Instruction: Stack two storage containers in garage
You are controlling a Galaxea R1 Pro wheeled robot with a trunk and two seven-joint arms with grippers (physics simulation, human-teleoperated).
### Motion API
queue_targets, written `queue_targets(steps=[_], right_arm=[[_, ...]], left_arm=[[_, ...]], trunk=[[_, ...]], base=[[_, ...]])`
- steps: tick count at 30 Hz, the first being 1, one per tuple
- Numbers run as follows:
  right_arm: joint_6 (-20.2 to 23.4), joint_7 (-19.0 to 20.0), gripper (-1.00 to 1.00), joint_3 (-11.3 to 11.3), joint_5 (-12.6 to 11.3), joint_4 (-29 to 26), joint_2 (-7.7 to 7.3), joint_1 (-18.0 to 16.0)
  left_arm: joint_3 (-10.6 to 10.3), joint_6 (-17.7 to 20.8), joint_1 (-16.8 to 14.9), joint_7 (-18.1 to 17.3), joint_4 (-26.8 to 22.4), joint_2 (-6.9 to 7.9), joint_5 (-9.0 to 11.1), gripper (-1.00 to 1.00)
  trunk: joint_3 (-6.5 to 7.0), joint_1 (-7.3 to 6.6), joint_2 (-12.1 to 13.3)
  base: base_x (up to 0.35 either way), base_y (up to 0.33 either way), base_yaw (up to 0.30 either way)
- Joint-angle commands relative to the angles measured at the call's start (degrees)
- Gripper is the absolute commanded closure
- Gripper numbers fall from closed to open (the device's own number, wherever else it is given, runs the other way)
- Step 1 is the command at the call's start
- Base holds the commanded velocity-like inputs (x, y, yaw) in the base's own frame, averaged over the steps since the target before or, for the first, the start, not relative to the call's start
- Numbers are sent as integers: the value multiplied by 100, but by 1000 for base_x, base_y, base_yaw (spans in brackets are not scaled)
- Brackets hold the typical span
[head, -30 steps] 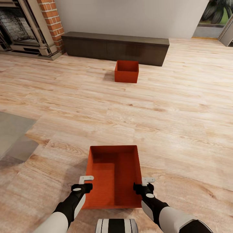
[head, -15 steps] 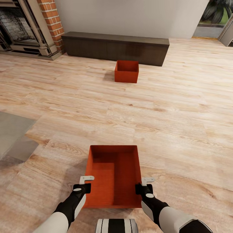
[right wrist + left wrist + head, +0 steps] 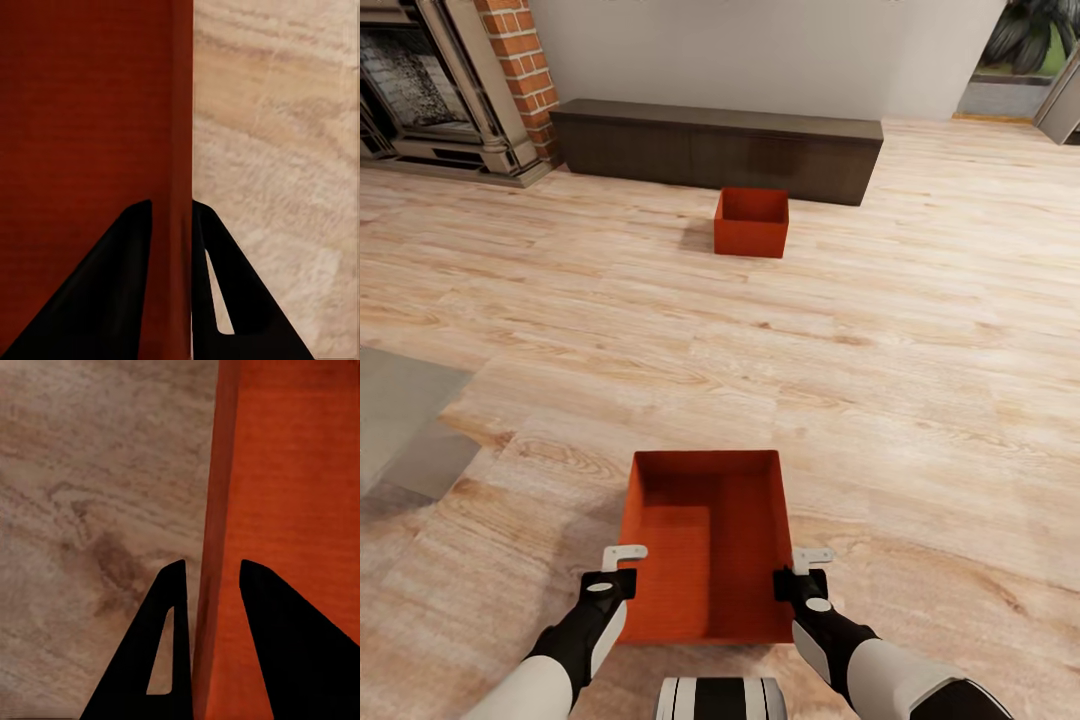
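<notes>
In the living room, the near storage container (image 3: 705, 545), an orange-red open bin, lies on the wood planks right in front of me. My left gripper (image 3: 622, 560) straddles its left wall (image 3: 214, 585), fingers a little apart from it, open. On the opposite side, my right gripper (image 3: 810, 562) is astride the right wall (image 3: 172, 187), with only the outer finger against it. The other storage container (image 3: 751, 221) sits far ahead, just before the long dark bench (image 3: 720, 148).
A red brick fireplace (image 3: 450, 90) stands at the far left. A grey rug corner (image 3: 400, 420) lies to my left. Light wood floor (image 3: 920, 350) spreads wide between the two bins and to the right, toward an opening (image 3: 1020, 60).
My right gripper has edged inward astride the bin's right wall. The near bin has shifted slightly with it. The left gripper has barely moved.
</notes>
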Motion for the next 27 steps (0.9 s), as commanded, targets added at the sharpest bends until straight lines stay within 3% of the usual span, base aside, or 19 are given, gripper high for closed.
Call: queue_targets(steps=[1, 27], right_arm=[[-41, -44, 100, -58, -84, 11, -77, -5], [-35, -38, 100, -62, -85, 13, -83, -9]], left_arm=[[61, 56, 0, 22, -14, 2, -135, 100], [98, 72, 0, -237, 35, 33, -89, 100]], trunk=[[15, -23, 40], [482, -594, 1083]], base=[[0, 0, 0], [0, 0, 0]])
